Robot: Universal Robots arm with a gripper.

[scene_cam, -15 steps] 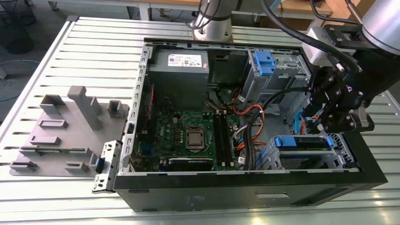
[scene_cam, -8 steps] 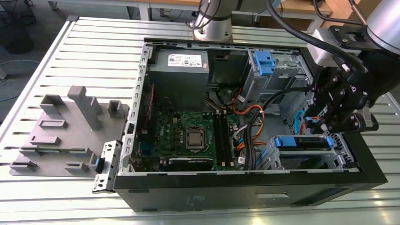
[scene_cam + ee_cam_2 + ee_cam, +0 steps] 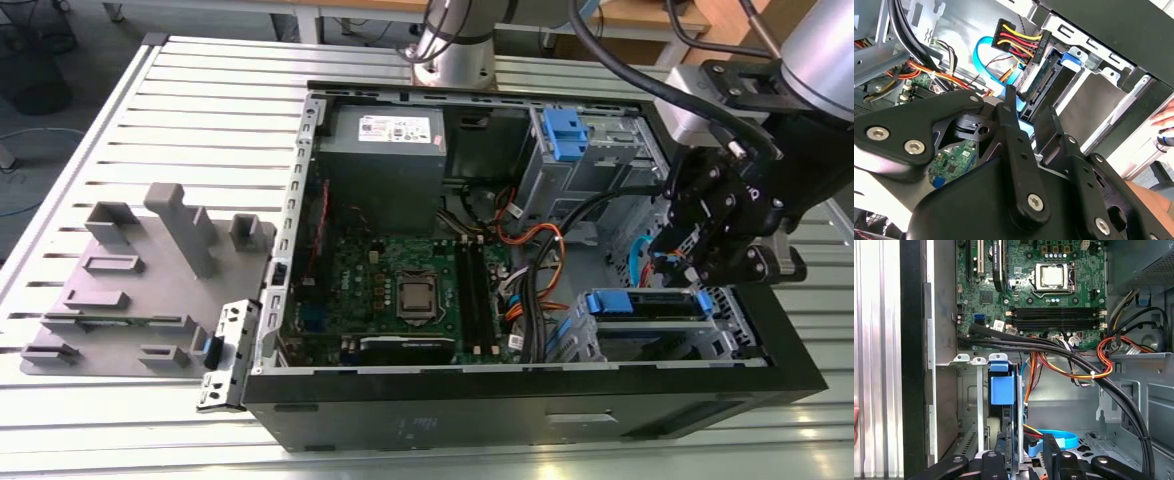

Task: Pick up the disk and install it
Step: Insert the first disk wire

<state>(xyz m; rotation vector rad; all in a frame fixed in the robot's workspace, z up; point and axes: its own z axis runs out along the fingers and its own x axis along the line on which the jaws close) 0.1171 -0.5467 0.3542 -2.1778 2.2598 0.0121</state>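
One gripper (image 3: pixel 1026 452) hangs inside the open computer case (image 3: pixel 441 410), at the end of the disk (image 3: pixel 1002 387), which stands on edge in the drive bay (image 3: pixel 966 390) (blue carrier tab facing the motherboard (image 3: pixel 1044 295)). Whether it clamps the disk or merely straddles it, I cannot tell.

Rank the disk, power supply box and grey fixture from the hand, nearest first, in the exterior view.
1. The disk, right beside the hand.
2. The power supply box, across the case.
3. The grey fixture, outside the case, exterior view's left.
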